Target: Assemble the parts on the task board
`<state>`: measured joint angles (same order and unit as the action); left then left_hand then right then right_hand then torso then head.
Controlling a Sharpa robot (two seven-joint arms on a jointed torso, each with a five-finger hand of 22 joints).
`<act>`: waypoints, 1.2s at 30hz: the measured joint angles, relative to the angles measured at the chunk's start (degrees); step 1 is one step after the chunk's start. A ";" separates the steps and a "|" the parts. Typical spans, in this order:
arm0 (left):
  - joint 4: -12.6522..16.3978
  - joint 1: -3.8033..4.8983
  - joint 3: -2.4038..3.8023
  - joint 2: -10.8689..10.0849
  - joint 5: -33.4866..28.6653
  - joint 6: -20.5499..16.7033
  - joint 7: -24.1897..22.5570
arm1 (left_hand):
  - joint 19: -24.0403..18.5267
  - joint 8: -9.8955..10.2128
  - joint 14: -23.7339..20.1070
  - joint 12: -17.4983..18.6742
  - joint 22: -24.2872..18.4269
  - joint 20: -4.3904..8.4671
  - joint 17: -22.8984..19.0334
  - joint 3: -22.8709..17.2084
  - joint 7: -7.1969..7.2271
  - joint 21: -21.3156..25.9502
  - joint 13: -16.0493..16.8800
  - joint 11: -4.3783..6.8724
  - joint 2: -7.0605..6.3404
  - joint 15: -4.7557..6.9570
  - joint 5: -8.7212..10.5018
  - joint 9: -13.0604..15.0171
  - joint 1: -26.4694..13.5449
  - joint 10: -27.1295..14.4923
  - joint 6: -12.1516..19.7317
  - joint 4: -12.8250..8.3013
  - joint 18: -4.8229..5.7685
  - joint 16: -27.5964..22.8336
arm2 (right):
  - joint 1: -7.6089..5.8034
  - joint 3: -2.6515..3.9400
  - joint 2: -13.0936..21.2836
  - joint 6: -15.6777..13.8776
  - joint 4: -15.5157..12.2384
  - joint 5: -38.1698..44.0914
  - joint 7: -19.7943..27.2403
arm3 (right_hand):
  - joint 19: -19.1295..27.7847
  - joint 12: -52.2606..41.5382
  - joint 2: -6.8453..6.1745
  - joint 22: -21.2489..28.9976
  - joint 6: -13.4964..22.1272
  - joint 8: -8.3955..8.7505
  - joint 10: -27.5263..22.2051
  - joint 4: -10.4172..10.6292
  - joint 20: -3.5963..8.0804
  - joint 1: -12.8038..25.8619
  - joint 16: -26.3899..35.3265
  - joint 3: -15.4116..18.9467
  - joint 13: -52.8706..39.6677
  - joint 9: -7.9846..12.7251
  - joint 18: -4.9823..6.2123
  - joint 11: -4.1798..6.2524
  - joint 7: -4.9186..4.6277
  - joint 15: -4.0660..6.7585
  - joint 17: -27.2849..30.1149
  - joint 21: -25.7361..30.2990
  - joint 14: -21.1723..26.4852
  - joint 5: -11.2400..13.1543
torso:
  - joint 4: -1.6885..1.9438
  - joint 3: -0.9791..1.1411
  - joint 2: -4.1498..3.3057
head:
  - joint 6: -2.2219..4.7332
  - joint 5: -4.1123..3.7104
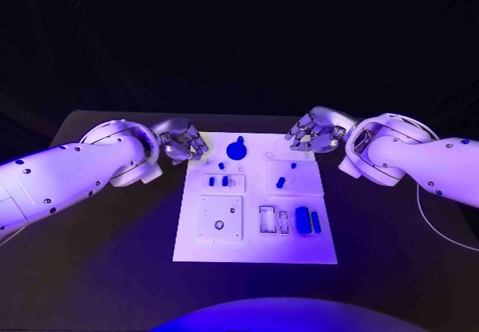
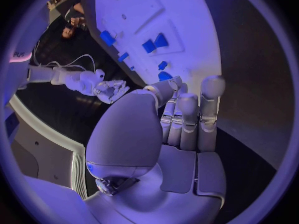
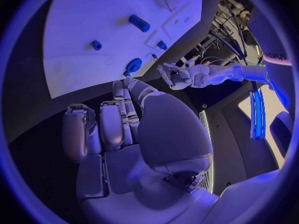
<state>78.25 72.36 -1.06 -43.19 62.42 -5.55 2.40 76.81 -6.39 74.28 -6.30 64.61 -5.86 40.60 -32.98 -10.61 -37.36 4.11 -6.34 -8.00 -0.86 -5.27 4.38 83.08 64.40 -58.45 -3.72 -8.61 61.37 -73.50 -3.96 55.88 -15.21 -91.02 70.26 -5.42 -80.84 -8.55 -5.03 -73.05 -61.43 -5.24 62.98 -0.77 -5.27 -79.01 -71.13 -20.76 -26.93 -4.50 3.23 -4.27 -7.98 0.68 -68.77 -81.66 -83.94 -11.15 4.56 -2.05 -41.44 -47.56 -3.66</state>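
Sitting in the middle of the black table (image 1: 100, 277), the white task board (image 1: 255, 200) has its small blue parts spread over it, each one lying apart so a hand can reach it alone; the big round blue part (image 1: 237, 148) lies near the far edge, a small blue piece (image 1: 280, 182) sits in the square field just right of the middle, and two long blue bars (image 1: 307, 221) lie side by side near the right edge, next to empty slots (image 1: 268, 218) that look made for such pieces; I think the job has hardly begun, since most parts lie loose; the left hand (image 1: 182, 141) moves just off the board's far left corner, fingers curled a little but apart, holding nothing and touching nothing; the right hand (image 1: 315, 133) moves at the far right corner the same way, fingers loosely bent, empty too; both are on the move there.
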 measured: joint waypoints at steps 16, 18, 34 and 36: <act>9.28 -2.60 -1.01 -6.14 -58.25 -11.26 -20.13 | -5.27 -2.10 -5.60 -5.48 -4.87 -0.40 -8.90 5.15 0.89 10.53 1.65 0.92 2.11 0.22 -0.28 -0.05 -3.49 2.16 -1.96 2.20 -0.76 -5.85 | 0.34 0.00 -1.13 7.11 -1.55 27.61 -9.86 | -0.19 4.69 -3.99 0.12 -1.17 1.14 -0.34 0.50 -0.19 1.84 1.78 -4.06 13.26 0.21 0.27 0.47 1.41 0.02 3.27 0.00 0.01 2.98 | -0.09 -0.07 0.03 | 0.62 -2.07; 9.90 -2.72 -1.01 -6.76 -62.53 -11.58 -21.40 | -5.27 -2.22 -5.60 -5.84 -4.98 -0.40 -8.93 5.34 0.89 10.53 1.68 0.93 2.11 0.22 -0.29 -0.05 -3.49 2.16 -1.96 2.14 -0.76 -5.85 | 0.43 0.00 -1.53 7.66 -1.24 29.03 -10.49 | -0.19 4.69 -3.99 0.22 -1.18 1.14 -0.39 0.47 -0.19 1.84 1.77 -4.18 14.08 0.21 0.27 0.52 1.42 0.40 3.43 0.18 -0.09 2.98 | -0.05 -0.10 0.04 | 0.64 -2.42; 12.20 -2.92 -1.01 -8.08 -72.00 -12.06 -24.95 | -5.27 -2.44 -5.59 -6.36 -5.37 -0.40 -9.11 6.18 0.90 10.97 1.86 0.93 2.34 0.22 -0.28 -0.06 -3.72 1.73 -1.94 2.20 -0.75 -5.85 | 2.39 -0.04 -3.46 11.05 -0.30 32.10 -11.48 | -0.20 4.69 -3.98 0.32 -1.18 1.13 -0.39 0.30 0.26 1.84 2.00 -5.43 16.65 0.21 0.28 0.53 1.42 0.56 3.91 0.24 -0.09 3.20 | 0.03 -0.07 -0.07 | 0.60 -2.56; 12.35 -2.92 -1.01 -8.14 -72.16 -12.04 -25.06 | -5.27 -2.44 -5.59 -6.52 -5.38 -0.40 -9.11 6.18 0.90 10.97 1.86 0.93 2.34 0.21 -0.28 -0.06 -3.72 1.73 -1.94 2.20 -0.75 -5.85 | 2.62 -0.04 -3.58 11.32 -0.23 32.10 -11.40 | -0.20 4.69 -3.98 0.32 -1.18 1.13 -0.39 0.45 0.26 1.84 2.00 -5.58 16.76 0.21 0.28 0.53 1.42 0.56 3.91 0.24 -0.09 3.20 | 0.03 -0.03 -0.07 | 0.57 -2.50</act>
<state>90.60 69.44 -2.07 -51.33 -9.75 -17.59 -22.66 71.54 -8.83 68.69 -12.82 59.23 -6.25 31.49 -26.80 -9.71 -26.39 5.97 -5.41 -5.66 -0.65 -5.55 4.32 79.36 66.13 -60.39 -1.52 -9.36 55.53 -70.87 -4.00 52.30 -3.89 -91.25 102.35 -16.82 -81.04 -3.86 -9.01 -72.73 -62.61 -4.11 62.59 -0.32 -5.02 -77.16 -69.13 -26.34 -10.17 -4.29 3.50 -3.75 -6.55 1.25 -64.86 -81.42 -84.03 -7.95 4.60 -2.09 -41.51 -46.99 -6.16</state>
